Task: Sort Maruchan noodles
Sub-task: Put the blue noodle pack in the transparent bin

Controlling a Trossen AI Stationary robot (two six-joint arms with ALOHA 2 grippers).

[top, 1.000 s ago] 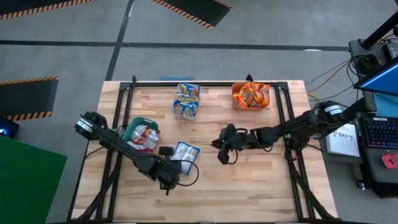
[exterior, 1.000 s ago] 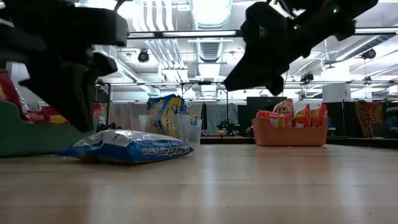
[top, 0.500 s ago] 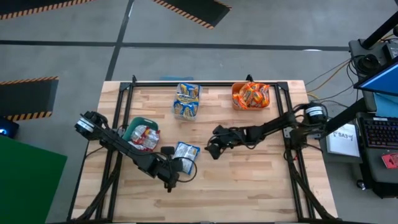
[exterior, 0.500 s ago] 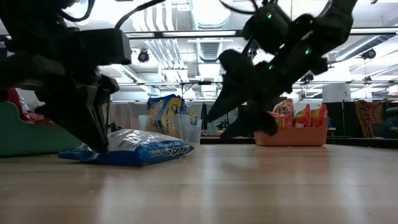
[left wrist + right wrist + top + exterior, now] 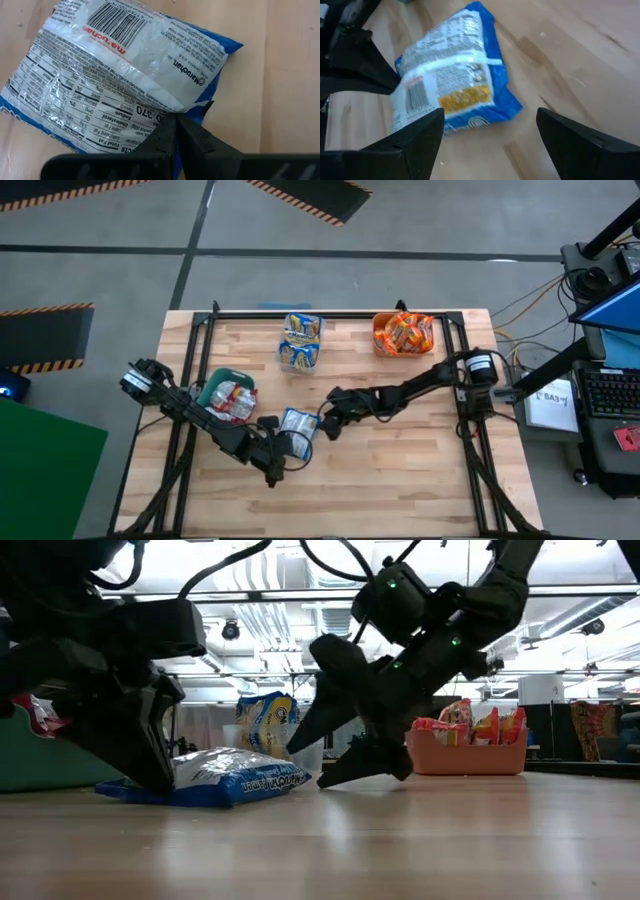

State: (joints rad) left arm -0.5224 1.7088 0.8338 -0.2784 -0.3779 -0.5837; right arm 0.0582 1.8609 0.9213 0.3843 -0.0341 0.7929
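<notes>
Where the left hand (image 5: 181,134) pinches, the packet (image 5: 125,75) edge hides.

Blue ramen packet (image 5: 125,75): one side cut off by left wrist view's edge, near corner hidden under left gripper (image 5: 182,137). Labels on packets in clear bin (image 5: 301,340) & orange bin (image 5: 403,335) too small to read.

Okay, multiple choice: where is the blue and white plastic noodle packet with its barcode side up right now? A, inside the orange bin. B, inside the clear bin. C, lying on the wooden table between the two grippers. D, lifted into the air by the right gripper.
C: the blue and white plastic noodle packet lies flat on the wooden table, with the shut left gripper at one edge and the open right gripper at the other.
</notes>
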